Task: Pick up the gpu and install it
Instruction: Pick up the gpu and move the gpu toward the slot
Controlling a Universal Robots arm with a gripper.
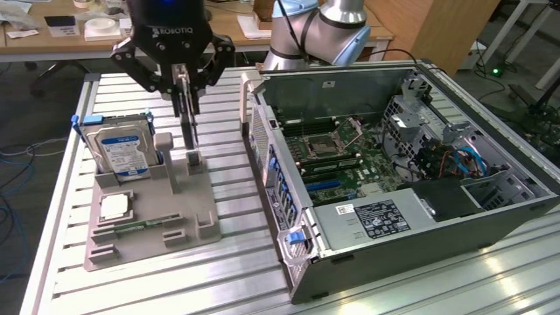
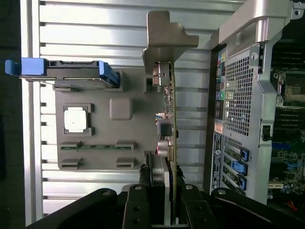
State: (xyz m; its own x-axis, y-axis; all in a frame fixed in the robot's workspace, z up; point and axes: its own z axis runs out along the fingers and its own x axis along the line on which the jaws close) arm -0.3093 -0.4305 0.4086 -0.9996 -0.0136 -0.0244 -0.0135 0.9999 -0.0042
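Because the gpu (image 1: 189, 128) stands as a slim upright blade in the upper left of the exterior view, pinched by its narrow top edge in the closed pincer (image 1: 185, 88), the likeliest trouble is the card swinging or sliding in so small a grip. Its lower end sits at or just above the slotted post of the grey fixture (image 1: 188, 210). I cannot tell whether it is free of the slot, and a sideways pull while it is seated there would probably bind or twist it. The wrist view shows a metal bracket standing out from the card's far end, which could catch the rim of the computer case (image 1: 332, 92) lying just beside the fixture, toward the centre and right of the frame. A slightly tilted card would likely miss its slot on the board and press on parts around it. Counted: one gpu, one pincer, one fixture, one hard drive (image 1: 118, 147) upright at the left of the frame, one processor chip (image 1: 115, 207) lying lower left, one open case, and one worktop (image 1: 245, 279) under all.
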